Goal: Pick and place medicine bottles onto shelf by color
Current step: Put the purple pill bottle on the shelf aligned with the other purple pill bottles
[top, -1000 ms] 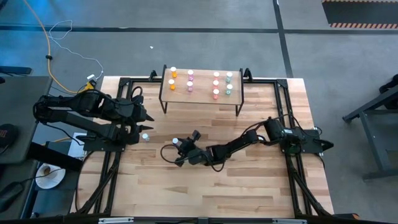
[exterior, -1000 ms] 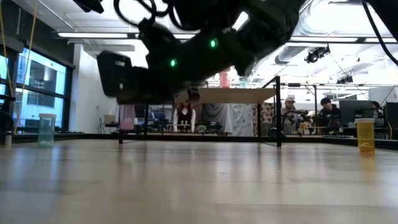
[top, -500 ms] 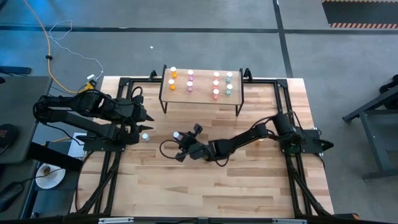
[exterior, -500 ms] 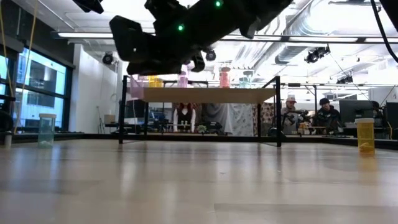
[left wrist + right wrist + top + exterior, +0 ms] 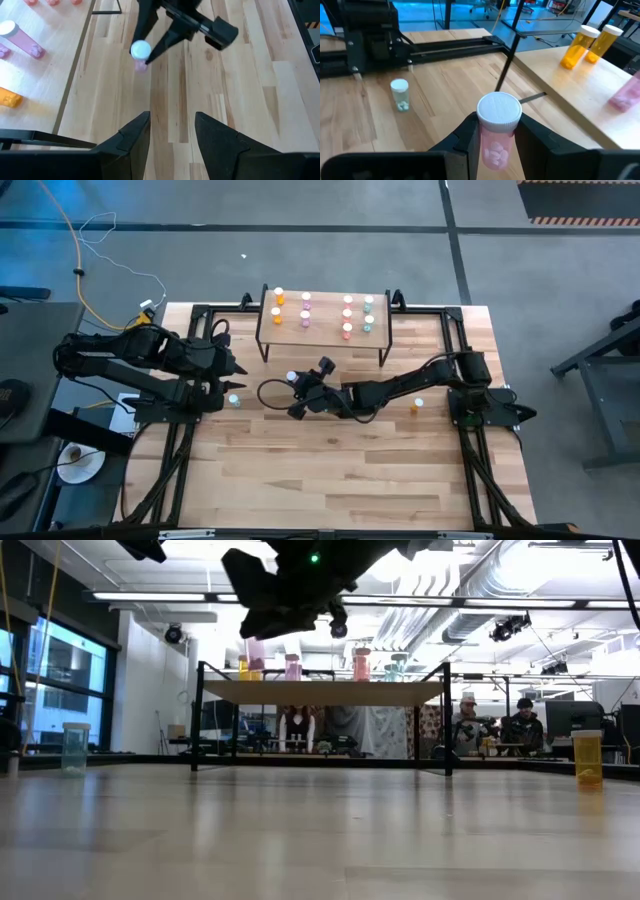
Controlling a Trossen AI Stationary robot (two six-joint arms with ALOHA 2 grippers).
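The shelf point(image 5: 322, 330) stands at the table's far middle on thin black legs. It carries orange bottles point(image 5: 278, 302), pink bottles point(image 5: 306, 308), red bottles point(image 5: 347, 315) and teal bottles point(image 5: 368, 312). My right gripper point(image 5: 297, 386) hangs in front of the shelf's left part, shut on a pink bottle point(image 5: 497, 145) with a white cap point(image 5: 291, 377). My left gripper point(image 5: 172, 131) waits open at the table's left, holding nothing. It looks toward the held pink bottle point(image 5: 141, 65). My right gripper pinches the pink bottle's body just under the white cap point(image 5: 496, 131), one finger point(image 5: 469, 136) on each side. The fingers reach in nearly level from the table's right. The bottle stands upright, cap up, clear of the table.
A teal bottle point(image 5: 233, 399) stands on the table by my left arm, and an orange bottle point(image 5: 417, 406) stands toward the right. Black frame rails point(image 5: 455, 340) run along the table's sides. People point(image 5: 520, 725) sit in the room behind the shelf.
My right gripper has risen and gone toward the far edge, nearer the shelf. It has carried the pink bottle up from just above the table to about the height of the shelf top. The bottle stays upright in the hold.
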